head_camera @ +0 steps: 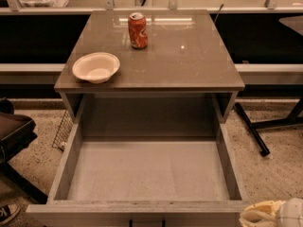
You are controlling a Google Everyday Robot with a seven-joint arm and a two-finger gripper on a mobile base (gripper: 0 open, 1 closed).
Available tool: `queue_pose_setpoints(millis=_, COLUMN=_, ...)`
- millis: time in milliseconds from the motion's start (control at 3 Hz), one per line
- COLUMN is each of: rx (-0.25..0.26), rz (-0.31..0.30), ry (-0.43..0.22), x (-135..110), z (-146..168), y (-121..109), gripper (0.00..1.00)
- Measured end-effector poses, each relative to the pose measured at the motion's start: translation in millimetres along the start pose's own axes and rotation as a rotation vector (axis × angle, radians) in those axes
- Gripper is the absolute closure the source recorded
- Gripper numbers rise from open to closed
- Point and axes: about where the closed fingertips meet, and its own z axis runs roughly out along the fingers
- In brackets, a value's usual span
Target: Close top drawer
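Note:
The top drawer is pulled far out toward me from under the grey-brown cabinet top. Its pale grey inside holds nothing. Its front panel runs along the bottom edge of the view, with the small dark handle just showing at centre. My gripper shows as a pale cream and white shape at the bottom right corner, just outside the drawer's front right corner and level with the front panel.
A red soda can and a white bowl stand on the cabinet top. A dark chair is at the left. A wire rack leans by the cabinet's left side. Black table legs are at the right.

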Motion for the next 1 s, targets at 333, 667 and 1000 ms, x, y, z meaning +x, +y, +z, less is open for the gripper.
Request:
queue_pose_setpoints(millis=333, rx=-0.015, rz=-0.025, ry=-0.024, x=2, z=27, y=-3, gripper=1.0)
queue_pose_setpoints(millis=667, rx=-0.038, rz=-0.047, ry=-0.028, x=4, z=48, y=-8, gripper=1.0)
queue_pose_setpoints(millis=1000, rx=-0.051, rz=-0.049, ry=-0.035, x=8, z=63, y=-11, gripper=1.0)
